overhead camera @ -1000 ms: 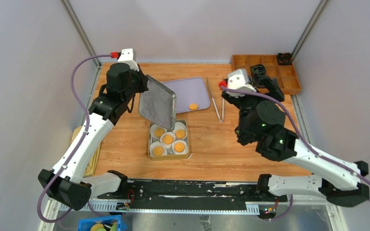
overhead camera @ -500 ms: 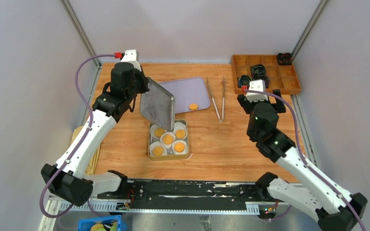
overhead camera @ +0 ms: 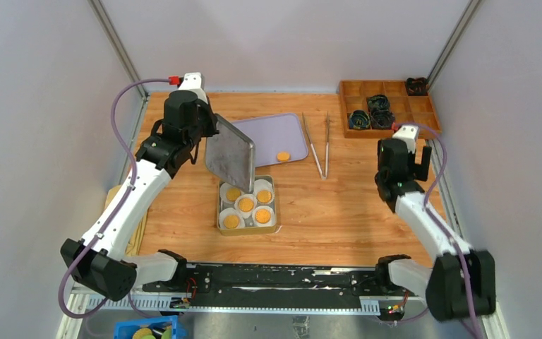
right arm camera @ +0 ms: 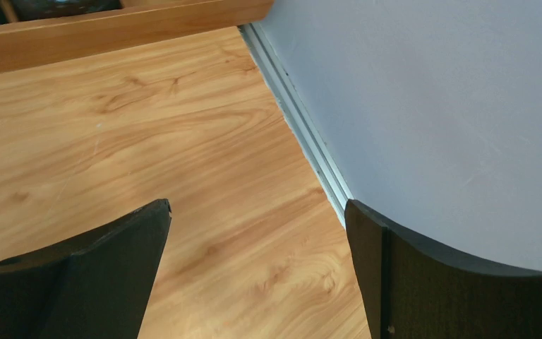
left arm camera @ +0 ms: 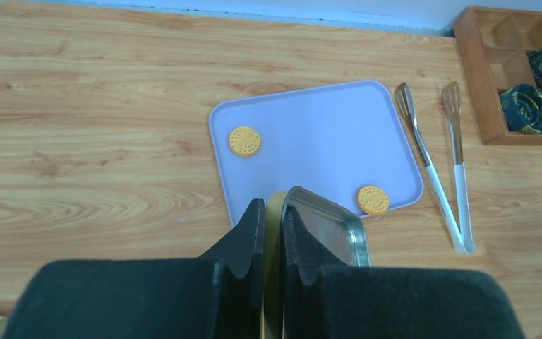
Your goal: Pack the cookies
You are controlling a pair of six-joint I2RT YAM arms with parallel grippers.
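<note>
An open gold tin [overhead camera: 220, 209] in the middle of the table holds several cookies [overhead camera: 245, 204] in white paper liners. Behind it lies a lilac tray [overhead camera: 268, 134] with two cookies, one near its front edge. The left wrist view shows two cookies [left arm camera: 243, 140] [left arm camera: 372, 200] on this tray [left arm camera: 317, 134]. My left gripper [overhead camera: 209, 136] [left arm camera: 272, 206] is shut on the edge of the tin's lid [overhead camera: 231, 152] [left arm camera: 332, 226]. The lid hangs tilted above the tin's back edge. My right gripper [overhead camera: 401, 166] [right arm camera: 257, 208] stands open and empty by the right wall.
Metal tongs [overhead camera: 319, 145] [left arm camera: 437, 176] lie right of the tray. A wooden compartment box [overhead camera: 395, 133] [left arm camera: 490, 106] with dark rolled items stands at the back right. The enclosure wall [right arm camera: 430, 106] is close beside my right gripper. A blue bin [overhead camera: 145, 330] sits below the table's near edge.
My right arm has come down by the right wall, its gripper staying open. The left gripper with the lid has barely shifted.
</note>
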